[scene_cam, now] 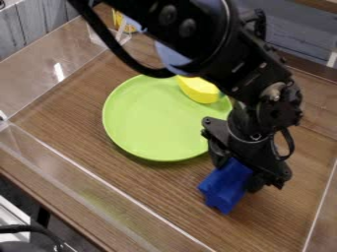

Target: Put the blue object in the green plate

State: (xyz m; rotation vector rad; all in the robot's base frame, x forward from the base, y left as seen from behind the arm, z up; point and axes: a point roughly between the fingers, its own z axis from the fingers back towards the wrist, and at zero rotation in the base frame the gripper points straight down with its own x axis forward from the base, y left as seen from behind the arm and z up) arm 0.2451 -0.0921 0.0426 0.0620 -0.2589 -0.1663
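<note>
With its pincer (239,169) closed on the blue block (226,187), the black robot arm (237,74) holds the block outside the green plate (161,118), near its 4-o'clock rim.

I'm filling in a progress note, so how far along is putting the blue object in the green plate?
Nothing looks finished: the blue object lies outside the green plate, on its near right side. The gripper is down at the block, and holds it in its grip. Left to do: get it over the rim and set it down.
</note>
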